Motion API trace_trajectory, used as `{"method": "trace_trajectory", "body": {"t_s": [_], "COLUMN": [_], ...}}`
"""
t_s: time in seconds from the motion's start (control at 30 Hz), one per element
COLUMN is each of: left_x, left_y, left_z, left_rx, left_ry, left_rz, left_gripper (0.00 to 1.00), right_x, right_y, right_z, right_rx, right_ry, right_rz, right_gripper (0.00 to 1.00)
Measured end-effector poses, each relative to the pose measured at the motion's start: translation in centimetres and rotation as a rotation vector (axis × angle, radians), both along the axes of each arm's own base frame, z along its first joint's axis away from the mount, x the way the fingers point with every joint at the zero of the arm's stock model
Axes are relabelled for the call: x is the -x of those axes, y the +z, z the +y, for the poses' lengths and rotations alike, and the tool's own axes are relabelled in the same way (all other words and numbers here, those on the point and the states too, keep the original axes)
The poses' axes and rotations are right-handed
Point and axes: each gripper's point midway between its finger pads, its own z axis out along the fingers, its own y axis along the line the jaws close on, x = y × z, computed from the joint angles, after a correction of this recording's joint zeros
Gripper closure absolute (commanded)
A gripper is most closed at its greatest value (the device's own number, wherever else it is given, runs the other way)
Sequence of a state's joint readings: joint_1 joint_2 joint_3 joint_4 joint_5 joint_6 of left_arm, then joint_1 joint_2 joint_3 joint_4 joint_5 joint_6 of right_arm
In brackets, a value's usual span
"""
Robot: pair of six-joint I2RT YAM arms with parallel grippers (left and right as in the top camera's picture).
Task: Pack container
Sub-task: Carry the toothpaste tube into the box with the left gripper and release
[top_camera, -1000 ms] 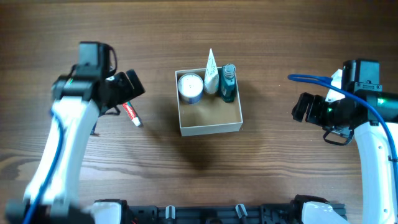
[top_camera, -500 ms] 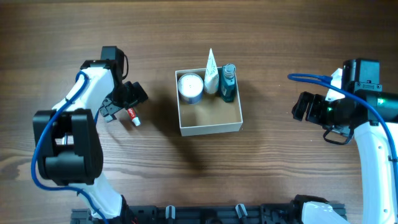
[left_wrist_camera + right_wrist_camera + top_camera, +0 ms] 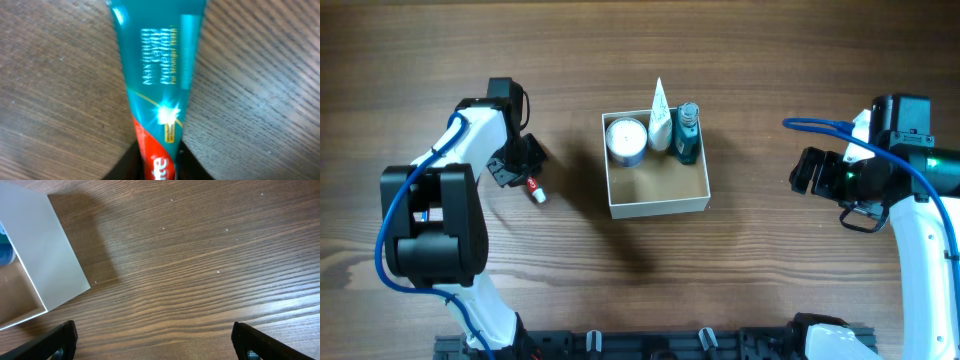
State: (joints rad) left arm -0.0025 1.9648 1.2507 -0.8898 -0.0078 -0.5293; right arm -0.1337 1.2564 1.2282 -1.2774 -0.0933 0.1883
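Stock on view, counted from beside the bench.

- Dark brown wood-grain table (image 3: 750,60): one.
- Square shallow box with thin white walls and a tan cardboard inside (image 3: 660,182): one.
- Items in the box: three, one of each kind:
  - round jar with a white lid (image 3: 625,140)
  - white cone-shaped tube (image 3: 660,115)
  - dark teal capped bottle (image 3: 687,135)
- Items loose on the table: one teal-and-red toothpaste tube (image 3: 157,75), one toothbrush and one razor.
- Toiletries in all: six.
- Robot arms with white shells and black joints: two, left arm (image 3: 460,150) and right arm (image 3: 920,215).
- Blue cables: two, one along the left arm (image 3: 388,215) and one along the right (image 3: 820,128).
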Motion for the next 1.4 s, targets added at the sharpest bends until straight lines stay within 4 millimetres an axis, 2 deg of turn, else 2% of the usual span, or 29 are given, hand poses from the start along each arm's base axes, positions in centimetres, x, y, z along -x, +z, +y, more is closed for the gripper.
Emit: {"method": "trace_trajectory", "body": {"t_s": [0.03, 0.27, 0.33, 0.4, 0.47, 0.5, 0.57, 0.6, 0.63, 0.73, 0.83, 0.97, 1.13, 1.23, 1.33, 1.37, 1.4], "left_x": [0.1, 0.4, 0.6, -0.7, -2.4, -3.4, -4.6, -4.3, -3.6, -0.9, 2.0, 4.5, 4.4, 3.9, 3.8, 3.9, 4.0], "left_y": [0.0, 0.5, 1.3, 3.7, 7.2, 9.5, 15.0, 18.1, 20.2, 22.2, 21.7, 20.0, 17.2, 14.7, 11.4, 10.8, 10.0], "left_z": [0.1, 0.3, 0.5, 0.4, -0.7, -1.7, -5.6, -8.6, -11.3, -16.8, -21.9, -25.0, -25.5, -25.4, -25.0, -24.9, -24.7], "left_rx": [-0.003, -0.019, -0.031, -0.041, -0.054, -0.064, -0.083, -0.091, -0.096, -0.11, -0.112, -0.106, -0.105, -0.092, -0.078, -0.075, -0.071], "left_ry": [0.001, -0.004, -0.023, -0.074, -0.176, -0.25, -0.466, -0.628, -0.77, -1.109, -1.429, -1.639, -1.693, -1.697, -1.701, -1.702, -1.705], "left_rz": [0.003, 0.024, 0.042, -0.009, -0.123, -0.207, -0.393, -0.493, -0.561, -0.627, -0.627, -0.586, -0.504, -0.428, -0.321, -0.295, -0.265], "left_gripper": [0.96, 0.96, 0.96, 0.96, 0.96, 0.96, 0.96, 0.96, 0.96, 0.96, 0.96, 0.96, 0.96, 0.96, 0.96, 0.92, 0.77], "right_x": [0.0, 0.0, 0.0, 0.0, 0.0, 0.0, 0.0, 0.0, 0.0, -0.1, -0.1, -0.1, -0.1, -0.1, -0.1, -0.1, -0.1], "right_y": [0.0, 0.0, 0.0, 0.0, 0.0, 0.0, 0.0, 0.0, 0.0, 0.0, 0.0, 0.0, 0.0, 0.0, 0.0, 0.0, 0.0], "right_z": [0.0, 0.0, 0.0, 0.0, 0.0, 0.0, 0.0, 0.0, 0.0, 0.0, -0.1, -0.1, -0.2, -0.2, -0.2, -0.2, -0.2], "right_rx": [0.0, 0.0, 0.0, 0.0, 0.0, 0.0, 0.001, 0.001, 0.001, 0.002, 0.007, 0.008, 0.008, 0.008, 0.008, 0.008, 0.008], "right_ry": [0.0, 0.0, 0.0, 0.0, 0.0, 0.0, 0.0, 0.0, 0.0, 0.0, -0.002, -0.002, -0.002, -0.002, -0.002, -0.002, -0.002], "right_rz": [0.0, 0.0, 0.0, 0.0, 0.0, 0.0, -0.001, -0.002, -0.002, -0.003, -0.003, -0.002, -0.004, -0.004, -0.004, -0.004, -0.004], "right_gripper": [0.0, 0.0, 0.0, 0.0, 0.0, 0.0, 0.0, 0.0, 0.0, 0.0, 0.0, 0.0, 0.0, 0.0, 0.0, 0.01, 0.0]}}
